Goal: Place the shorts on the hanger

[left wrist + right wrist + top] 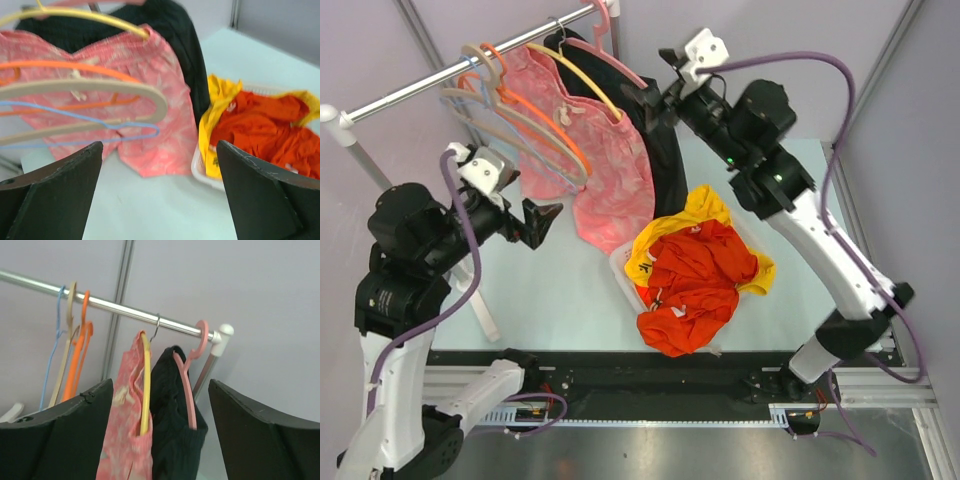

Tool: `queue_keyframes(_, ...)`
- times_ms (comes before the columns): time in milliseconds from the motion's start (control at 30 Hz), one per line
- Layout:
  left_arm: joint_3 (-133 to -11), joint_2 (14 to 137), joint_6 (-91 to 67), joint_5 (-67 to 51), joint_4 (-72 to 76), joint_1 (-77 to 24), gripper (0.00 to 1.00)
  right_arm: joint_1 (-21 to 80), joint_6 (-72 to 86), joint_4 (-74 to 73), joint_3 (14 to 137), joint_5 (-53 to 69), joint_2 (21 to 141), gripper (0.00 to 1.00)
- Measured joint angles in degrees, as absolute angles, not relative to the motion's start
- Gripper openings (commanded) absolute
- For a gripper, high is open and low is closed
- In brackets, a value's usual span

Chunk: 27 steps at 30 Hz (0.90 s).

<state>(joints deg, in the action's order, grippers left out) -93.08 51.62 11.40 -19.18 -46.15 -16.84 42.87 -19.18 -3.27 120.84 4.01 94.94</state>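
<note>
Shorts of pink mottled light fabric (610, 190) hang draped on the thin yellow plastic hanger (590, 85) on the metal rail (420, 85), just left of the right gripper (642, 100), whose jaws are spread and empty. A black garment (665, 150) crowds alongside. The left gripper (545, 222), likewise spread and empty, sits lower, near the shorts.
</note>
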Motion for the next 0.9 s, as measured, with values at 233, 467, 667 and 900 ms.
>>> queue_keyframes(233, -93.5, 53.4, 17.6, -18.0, -60.4, -16.8, 1.0, 42.1, -20.6, -9.8, 99.0, 4.1, 74.7, 0.95)
queue_keyframes(467, -84.1, 49.6, 21.1, -15.1, -68.6, -16.8, 1.0, 33.6, -18.7, -22.8, 83.3, 5.6, 60.4, 0.99)
queue_keyframes(667, -75.8, 46.5, 23.1, -11.4, -70.6, -16.8, 1.0, 21.8, -17.6, -33.1, 75.1, 11.7, 57.4, 1.0)
queue_keyframes(900, -68.3, 44.2, 25.5, -7.5, -71.0, -16.8, 1.0, 9.9, -19.3, -41.6, 69.0, 19.8, 56.7, 1.0)
